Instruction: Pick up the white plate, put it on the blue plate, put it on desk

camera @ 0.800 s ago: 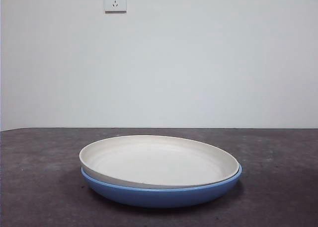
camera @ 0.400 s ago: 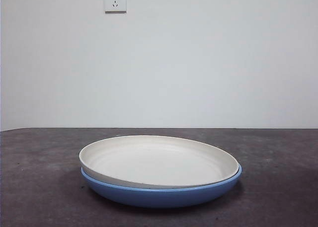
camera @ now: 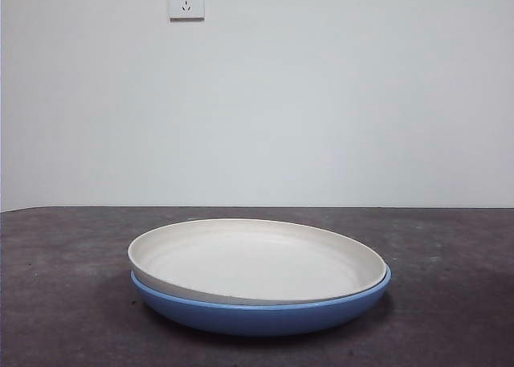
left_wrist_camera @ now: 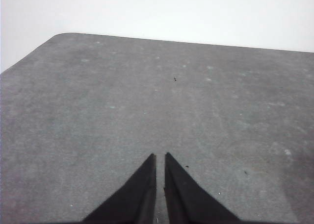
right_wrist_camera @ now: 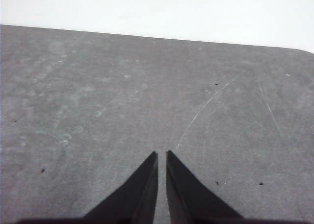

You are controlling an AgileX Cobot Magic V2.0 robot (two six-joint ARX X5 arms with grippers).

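The white plate (camera: 257, 258) lies inside the blue plate (camera: 265, 315), slightly tilted, its left rim raised a little above the blue rim. Both rest on the dark grey desk (camera: 64, 303) in the middle of the front view. No arm shows in the front view. My left gripper (left_wrist_camera: 160, 158) is shut and empty over bare desk (left_wrist_camera: 147, 101). My right gripper (right_wrist_camera: 162, 155) is shut and empty over bare desk (right_wrist_camera: 122, 101). Neither wrist view shows a plate.
A white wall with a power socket (camera: 186, 1) stands behind the desk. The desk's rounded corner (left_wrist_camera: 61, 37) shows in the left wrist view, and another corner (right_wrist_camera: 306, 50) in the right wrist view.
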